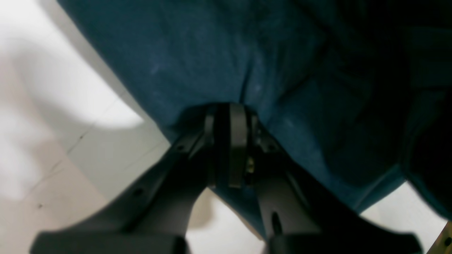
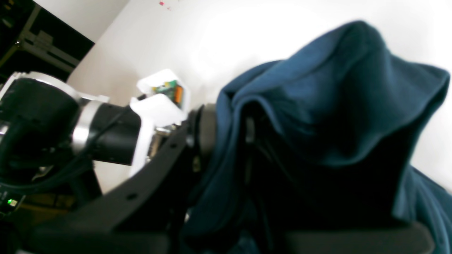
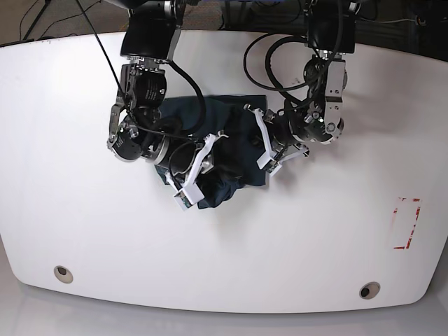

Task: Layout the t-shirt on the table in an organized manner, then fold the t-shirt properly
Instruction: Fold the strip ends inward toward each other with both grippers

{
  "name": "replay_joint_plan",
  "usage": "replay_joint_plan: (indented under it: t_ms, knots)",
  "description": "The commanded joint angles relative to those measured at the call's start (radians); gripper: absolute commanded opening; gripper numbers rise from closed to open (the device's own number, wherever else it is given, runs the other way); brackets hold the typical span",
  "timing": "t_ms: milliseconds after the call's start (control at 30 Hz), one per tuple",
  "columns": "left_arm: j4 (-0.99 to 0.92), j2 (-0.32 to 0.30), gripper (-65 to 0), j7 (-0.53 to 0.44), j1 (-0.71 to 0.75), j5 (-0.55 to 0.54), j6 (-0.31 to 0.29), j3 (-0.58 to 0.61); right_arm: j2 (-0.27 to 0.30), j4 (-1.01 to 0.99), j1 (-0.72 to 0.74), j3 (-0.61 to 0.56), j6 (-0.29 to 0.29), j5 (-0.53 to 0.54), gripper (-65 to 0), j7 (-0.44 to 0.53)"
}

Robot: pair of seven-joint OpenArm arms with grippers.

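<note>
You've got the t-shirt (image 3: 224, 150) mostly spread flat near the middle of the table (image 3: 84, 238), toward the back edge, with both arms holding it. Much of it is laid out flat already, so I'd say you're at the folding stage.

The left gripper (image 1: 229, 116) has its jaws pinched right down on a fold of teal fabric; you can see the cloth puckering where it bites. The right gripper (image 2: 226, 141) is mostly hidden under draped cloth, but it looks nearly closed on a thick wad of shirt that's hanging over the fingers.

Stuff that could bite you from here:
- Both grips sit close together on the shirt. Pull them apart and you may just stretch the shirt, not fold it.
- You probably can't tell which part you're holding, hem or sleeve. Several layers at once means it may not fold neatly.
- Cloth over the right gripper could snag when you let go.
- The cables near the right arm hang close to the fabric.
</note>
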Motion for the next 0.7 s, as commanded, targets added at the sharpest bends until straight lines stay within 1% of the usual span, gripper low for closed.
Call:
replay_joint_plan:
  t_ms: [0, 133, 400, 667]
  knots:
    - [0.004, 0.002, -61.2, 0.028, -0.004, 0.014, 0.0, 0.004, -0.006, 0.014, 0.021, -0.002, 0.006, 0.031, -55.3, 0.026]
    - [0.004, 0.002, -61.2, 0.028, -0.004, 0.014, 0.0, 0.004, -0.008, 0.014, 0.021, -0.004, 0.006, 0.033, -55.2, 0.026]
    - [0.004, 0.002, -61.1, 0.028, -0.004, 0.014, -0.002, 0.004, -0.014, 0.015, 0.007, -0.082, 0.006, 0.034, -55.3, 0.026]
    - [0.004, 0.002, -61.1, 0.028, -0.006, 0.014, -0.002, 0.004, -0.014, -0.021, 0.006, -0.082, 0.006, 0.033, -55.0, 0.03]
